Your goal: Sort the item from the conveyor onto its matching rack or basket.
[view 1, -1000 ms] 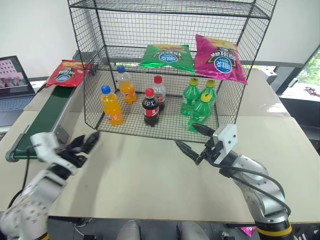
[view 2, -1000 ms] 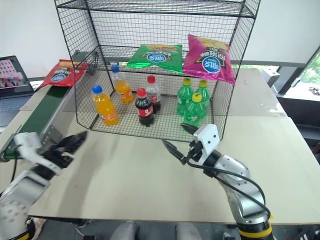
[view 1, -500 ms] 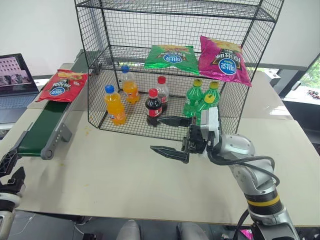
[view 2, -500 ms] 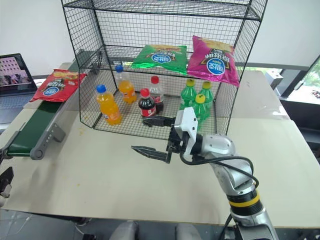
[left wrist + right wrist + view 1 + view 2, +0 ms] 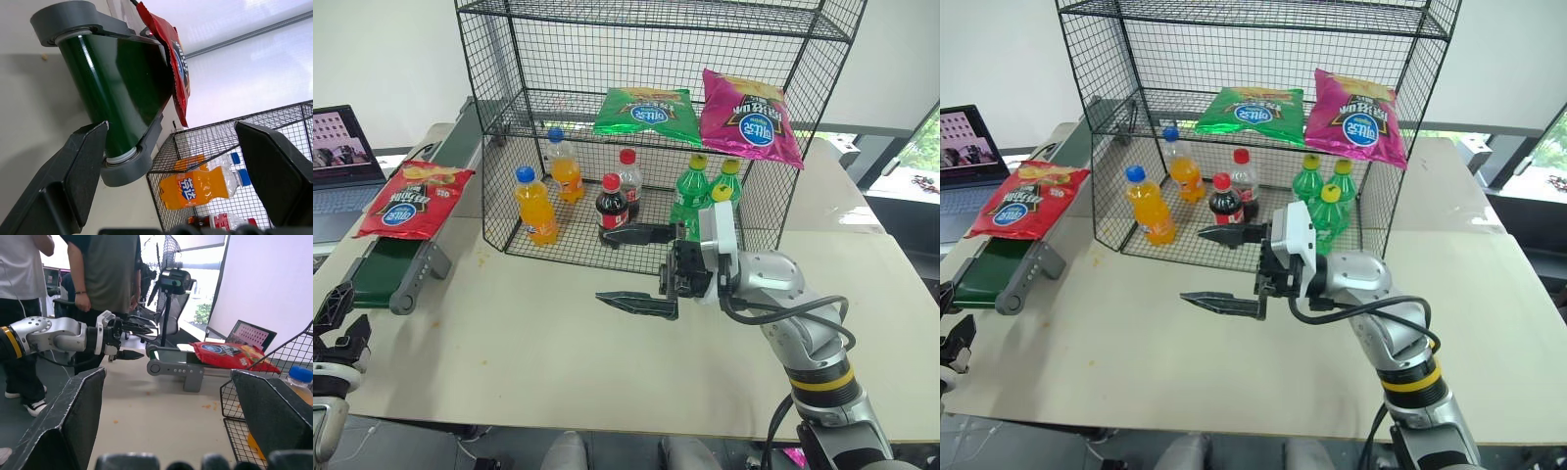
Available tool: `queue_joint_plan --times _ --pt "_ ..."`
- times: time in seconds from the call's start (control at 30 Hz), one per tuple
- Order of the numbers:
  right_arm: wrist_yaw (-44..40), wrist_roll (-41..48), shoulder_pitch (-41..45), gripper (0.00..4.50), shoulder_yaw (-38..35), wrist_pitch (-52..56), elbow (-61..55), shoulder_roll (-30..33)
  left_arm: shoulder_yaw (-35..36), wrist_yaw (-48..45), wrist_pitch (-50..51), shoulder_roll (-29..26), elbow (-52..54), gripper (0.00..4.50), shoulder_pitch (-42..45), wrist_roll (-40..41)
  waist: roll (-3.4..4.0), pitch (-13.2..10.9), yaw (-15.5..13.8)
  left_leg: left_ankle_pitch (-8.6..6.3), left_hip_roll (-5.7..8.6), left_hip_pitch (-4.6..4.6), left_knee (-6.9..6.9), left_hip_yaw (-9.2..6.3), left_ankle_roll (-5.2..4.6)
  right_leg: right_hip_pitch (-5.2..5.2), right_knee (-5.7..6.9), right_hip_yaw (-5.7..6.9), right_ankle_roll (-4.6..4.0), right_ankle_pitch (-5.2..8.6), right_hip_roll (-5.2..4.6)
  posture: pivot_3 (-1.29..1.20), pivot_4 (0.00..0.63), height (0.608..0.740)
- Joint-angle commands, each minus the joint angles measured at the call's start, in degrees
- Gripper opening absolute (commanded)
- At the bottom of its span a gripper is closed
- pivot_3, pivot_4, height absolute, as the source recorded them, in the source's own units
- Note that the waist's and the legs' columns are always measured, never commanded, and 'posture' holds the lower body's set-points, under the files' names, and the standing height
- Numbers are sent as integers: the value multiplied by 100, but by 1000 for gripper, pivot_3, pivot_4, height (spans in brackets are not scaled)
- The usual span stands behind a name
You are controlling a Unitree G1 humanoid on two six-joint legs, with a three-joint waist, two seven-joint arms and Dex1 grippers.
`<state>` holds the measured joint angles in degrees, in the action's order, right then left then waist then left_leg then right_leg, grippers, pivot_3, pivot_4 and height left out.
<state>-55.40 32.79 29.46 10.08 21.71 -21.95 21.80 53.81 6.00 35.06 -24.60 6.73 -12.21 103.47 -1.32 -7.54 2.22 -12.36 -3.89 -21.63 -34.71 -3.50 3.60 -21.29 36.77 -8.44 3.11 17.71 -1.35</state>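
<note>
Worktop [image 5: 558, 352]: smooth, beige, flat.
Rack [image 5: 656, 108]: black wire mesh, tiered, frame centre.
Conveyor [image 5: 386, 269]: dark green belt, grey rollers, left edge.
Red bag [image 5: 403, 199]: shiny, crinkly, on belt's near end.
Right tool [image 5: 628, 267]: wide, empty, mid-frame.
Left tool [image 5: 337, 318]: wide, empty, lower left.

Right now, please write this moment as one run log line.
red chip bag: on conveyor near its end | left gripper: open, empty | right gripper: open, empty | rack: green, magenta bags
</note>
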Motion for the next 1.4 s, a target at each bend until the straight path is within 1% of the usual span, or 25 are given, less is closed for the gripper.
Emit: queue_joint_plan --times 0.03,0.53,0.8,0.9,0.97,1.0,1.03,1.13,1.17,1.27,1.4 --pt "24 151 102 4500 -120 -13 -204 -13 47 -115 -64 -119 24 4415 7 -33 0 0 -2 0 0 0 0 0 0 0 0 0 0 0 0 0 150 740" --pt "60 235 126 4500 -107 -8 -254 -7 74 -275 23 -323 -238 4415 34 -103 1 -1 4 -1 0 -3 2 0 1 -3 -4 0 -1 1 0 0 150 740" --pt "57 230 142 4500 -86 -33 -210 -31 156 -415 -30 -319 -226 4415 -2 -196 1 -2 8 -1 0 -7 5 1 2 -7 -7 0 -1 1 -1 0 150 740" --pt "50 220 159 4500 -87 -48 -180 -44 191 -431 -76 -322 -238 3611 -5 -252 2 -3 9 -1 0 -7 6 1 2 -8 -8 0 -1 2 0 0 150 740" --pt "42 216 174 4500 -88 -58 -152 -52 209 -463 -65 -329 -234 2709 -9 -231 2 -3 9 -1 -1 -7 6 1 2 -8 -8 0 -1 2 0 0 150 740" --pt "41 214 179 4500 -90 -61 -144 -55 215 -471 -59 -330 -227 2330 -12 -222 2 -3 9 -1 0 -7 7 1 2 -8 -9 0 -1 2 -1 0 150 740" --pt "40 213 182 4500 -91 -64 -139 -57 217 -474 -54 -332 -224 1789 -15 -222 2 -4 9 -1 0 -7 8 1 2 -8 -10 0 -1 2 -1 0 150 740" --pt "54 188 195 4500 -95 -85 -98 -75 211 -453 -51 -341 -196 509 9 -212 2 -4 9 -1 0 -8 8 1 2 -9 -12 0 -1 2 -1 0 150 740" --pt "63 173 190 4500 -97 -97 -90 -77 214 -419 -51 -349 -141 20 18 -179 2 -4 9 -1 0 -9 8 1 2 -9 -12 0 -1 2 -1 0 150 740" --pt "136 98 141 4500 -158 -137 -82 -48 266 -256 -68 -449 222 20 96 64 -3 -7 8 -1 -1 -9 9 1 3 -10 -12 0 -1 2 -1 0 150 740" --pt "438 15 -34 4500 -438 -129 -176 78 248 -7 27 -801 1107 20 490 858 -19 -21 -39 -2 -3 -13 9 -1 3 -11 -12 1 -1 2 -1 0 150 740"
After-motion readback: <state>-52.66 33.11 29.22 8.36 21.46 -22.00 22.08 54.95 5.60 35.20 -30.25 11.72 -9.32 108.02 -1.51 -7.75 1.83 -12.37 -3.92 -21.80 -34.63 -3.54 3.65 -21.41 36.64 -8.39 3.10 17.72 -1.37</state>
